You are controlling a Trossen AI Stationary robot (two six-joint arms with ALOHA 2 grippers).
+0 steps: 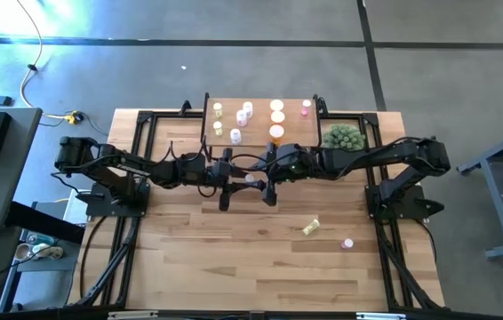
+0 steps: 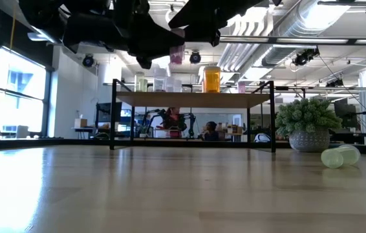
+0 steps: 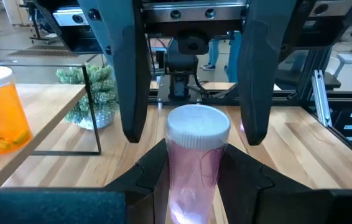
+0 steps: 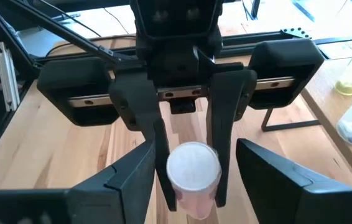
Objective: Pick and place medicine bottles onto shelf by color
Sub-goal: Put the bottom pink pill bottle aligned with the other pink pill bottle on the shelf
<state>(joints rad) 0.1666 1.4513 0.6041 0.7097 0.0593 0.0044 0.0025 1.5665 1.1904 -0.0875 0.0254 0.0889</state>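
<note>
Low view hides which fingers clamp the pink bottle [image 2: 177, 54].

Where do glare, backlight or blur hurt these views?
Low view: bright windows silhouette the arms, and the tabletop carries a wide sheen; the fallen yellow-green bottle is soft. Left wrist view: the pink bottle in the left claw glows, its base washed out. High view: pale glare across the floor upper left.
</note>
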